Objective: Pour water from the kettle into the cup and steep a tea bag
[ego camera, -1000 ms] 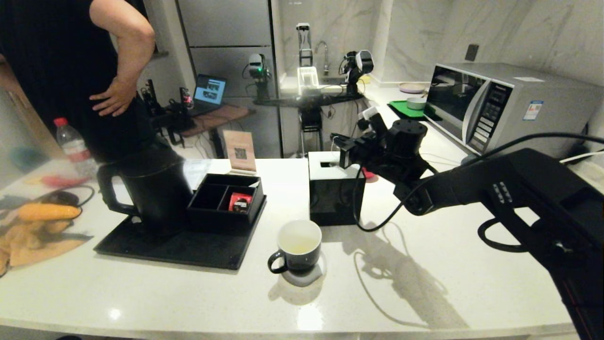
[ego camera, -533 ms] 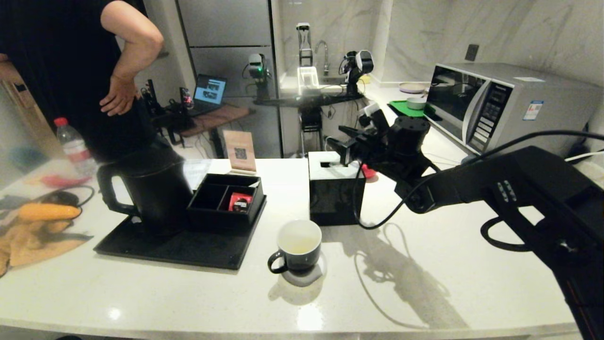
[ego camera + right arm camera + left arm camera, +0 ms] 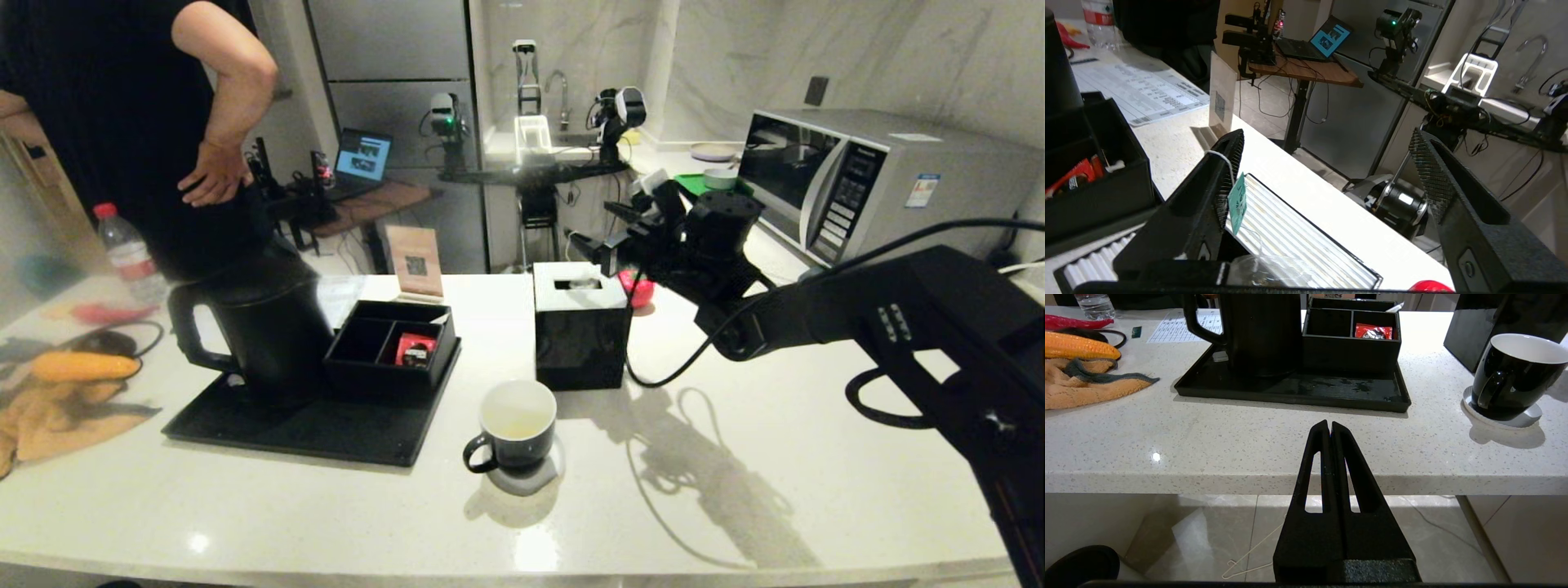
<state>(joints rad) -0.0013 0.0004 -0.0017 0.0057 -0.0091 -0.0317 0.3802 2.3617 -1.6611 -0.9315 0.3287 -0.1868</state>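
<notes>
Fingers (image 3: 1224, 175) of the right gripper (image 3: 608, 237): spread wide, raised above the tissue box (image 3: 581, 327). Head view: kettle (image 3: 265, 322) on black tray (image 3: 326, 429); cup (image 3: 516, 425) on coaster, near the box. Left wrist view: left gripper (image 3: 1329, 430) pressed closed, before the counter edge. Right wrist view: tea bag (image 3: 1265, 271) string and green tag (image 3: 1238, 202) draped on one finger.

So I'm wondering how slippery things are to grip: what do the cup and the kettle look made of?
The cup looks like glazed ceramic: glossy dark outside with bright reflections, smooth white inside. The kettle looks matte black, with hardly any shine, perhaps coated metal or plastic; the pictures cannot settle which.
</notes>
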